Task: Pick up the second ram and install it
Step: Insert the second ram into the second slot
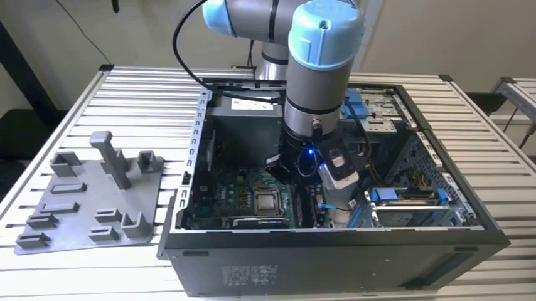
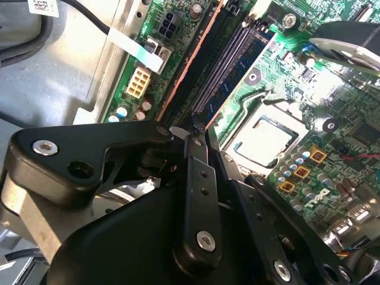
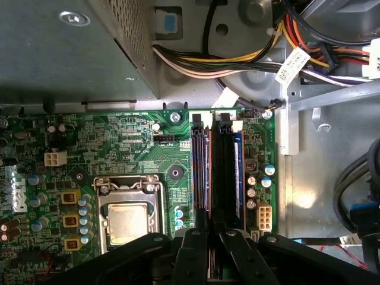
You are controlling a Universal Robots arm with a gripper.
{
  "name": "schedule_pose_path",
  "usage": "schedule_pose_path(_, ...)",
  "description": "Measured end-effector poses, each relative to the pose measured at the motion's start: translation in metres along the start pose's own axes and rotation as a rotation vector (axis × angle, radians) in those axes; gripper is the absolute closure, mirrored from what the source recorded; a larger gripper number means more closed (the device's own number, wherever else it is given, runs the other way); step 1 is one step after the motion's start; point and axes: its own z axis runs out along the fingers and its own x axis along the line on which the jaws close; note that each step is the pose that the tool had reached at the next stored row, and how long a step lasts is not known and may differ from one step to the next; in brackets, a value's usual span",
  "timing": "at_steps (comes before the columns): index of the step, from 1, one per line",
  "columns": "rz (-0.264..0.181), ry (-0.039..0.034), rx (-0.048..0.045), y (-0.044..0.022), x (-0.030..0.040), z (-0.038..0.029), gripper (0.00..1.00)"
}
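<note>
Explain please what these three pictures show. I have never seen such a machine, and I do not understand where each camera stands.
The exterior view shows a grey robot arm with light-blue joints reaching down into an open black computer case on a slatted metal table. Beside the case lies a grey plastic tray with raised blocks. Both wrist views come from cameras riding on the arm, looking past its black gripper at the green motherboard. The gripper's fingers stand close together over the long memory slots, at a thin dark memory stick seated there. A silvery square processor sits nearby.
</note>
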Motion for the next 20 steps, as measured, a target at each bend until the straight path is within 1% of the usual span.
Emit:
schedule_pose_path(4,-0.004,0.0,-0.0002,0.0,0.0,0.0,0.86)
schedule_pose_path(13,-0.045,0.0006,-0.0022,-0.0001,-0.0001,0.0,0.86)
schedule_pose_path(20,-0.05,0.0005,-0.0026,-0.0001,-0.0001,0.0,0.86)
